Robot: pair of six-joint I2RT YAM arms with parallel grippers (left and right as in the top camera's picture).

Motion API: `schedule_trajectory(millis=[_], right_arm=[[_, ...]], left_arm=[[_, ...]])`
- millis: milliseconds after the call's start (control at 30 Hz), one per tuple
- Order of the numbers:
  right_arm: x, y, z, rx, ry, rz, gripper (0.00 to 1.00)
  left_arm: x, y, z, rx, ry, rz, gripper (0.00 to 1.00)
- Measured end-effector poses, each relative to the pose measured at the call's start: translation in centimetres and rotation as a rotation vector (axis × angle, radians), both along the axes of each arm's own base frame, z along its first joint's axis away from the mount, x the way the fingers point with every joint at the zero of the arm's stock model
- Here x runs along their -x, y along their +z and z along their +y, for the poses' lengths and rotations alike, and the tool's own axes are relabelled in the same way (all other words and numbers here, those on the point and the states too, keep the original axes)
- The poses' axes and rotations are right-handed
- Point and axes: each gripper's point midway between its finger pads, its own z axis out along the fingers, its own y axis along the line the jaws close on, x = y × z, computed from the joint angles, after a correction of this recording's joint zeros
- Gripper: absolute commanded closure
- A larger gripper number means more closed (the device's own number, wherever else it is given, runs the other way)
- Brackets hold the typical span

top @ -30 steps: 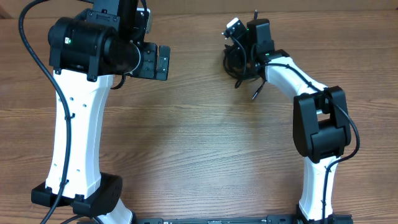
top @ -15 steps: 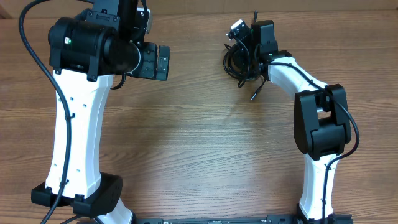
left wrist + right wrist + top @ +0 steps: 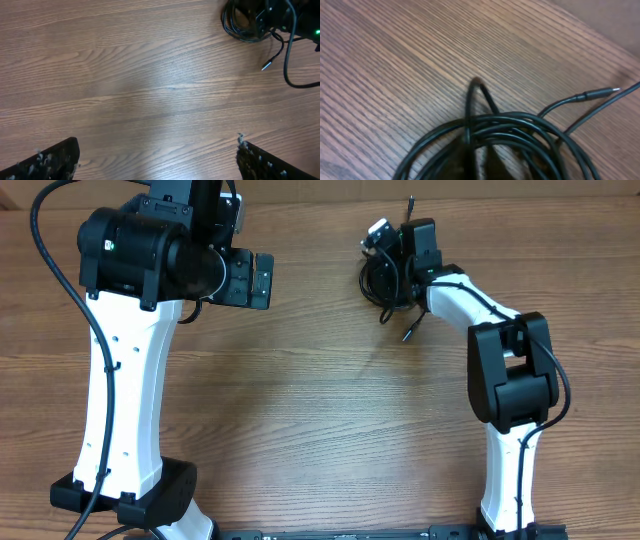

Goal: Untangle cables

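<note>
The cables [image 3: 378, 283] lie as a tangled black coil just right of centre toward the table's back, with one loose plug end [image 3: 408, 335] trailing toward the front. My right gripper [image 3: 392, 268] is down in the coil and shut on a cable strand. In the right wrist view the coil [image 3: 520, 135] fills the bottom, a pinched fold [image 3: 475, 85] of cable sticks out past the dark fingers [image 3: 470, 167], and a plug [image 3: 602, 92] lies at the right. My left gripper [image 3: 250, 280] hangs open at the far left over bare wood, with the coil [image 3: 245, 27] far off in its wrist view.
The wooden table [image 3: 300, 410] carries nothing else. The right arm's white links [image 3: 470, 300] bend just right of the coil, and its own black wire [image 3: 290, 60] loops beside the plug [image 3: 267, 63]. The left arm's tall white column [image 3: 120, 400] stands at the left.
The right gripper has dropped slightly into the coil and closed on a strand. The coil has moved a little with it. The left arm has not moved.
</note>
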Motion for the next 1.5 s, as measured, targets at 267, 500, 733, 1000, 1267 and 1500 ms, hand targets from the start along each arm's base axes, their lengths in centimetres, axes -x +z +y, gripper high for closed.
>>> schedule_trajectory(millis=[267, 500, 733, 1000, 1267, 1500], right_arm=[[0.8, 1.8, 0.6, -0.039, -0.077, 0.03, 0.96], [3.8, 19.1, -0.1, -0.224, -0.201, -0.128, 0.96], [9.7, 30.3, -1.7, -0.369, -0.257, -0.215, 0.96], [11.1, 28.9, -2.1, -0.354, -0.285, -0.133, 0.96], [11.2, 28.8, -2.2, -0.354, -0.288, -0.125, 0.96], [11.2, 28.8, -2.2, -0.354, -0.288, -0.125, 0.96]], left_arm=[[0.0, 0.0, -0.1, 0.006, -0.003, 0.001, 0.0], [-0.6, 0.8, -2.3, 0.114, -0.07, -0.032, 0.0], [-0.5, 1.1, -6.9, 0.257, -0.241, -0.023, 0.0], [-1.0, -4.4, -12.9, 0.264, -0.385, 0.134, 0.04], [-4.2, -10.6, -15.8, 0.006, -0.436, 0.111, 0.0], [-6.2, -13.6, -19.6, -0.002, -0.616, 0.055, 0.0]])
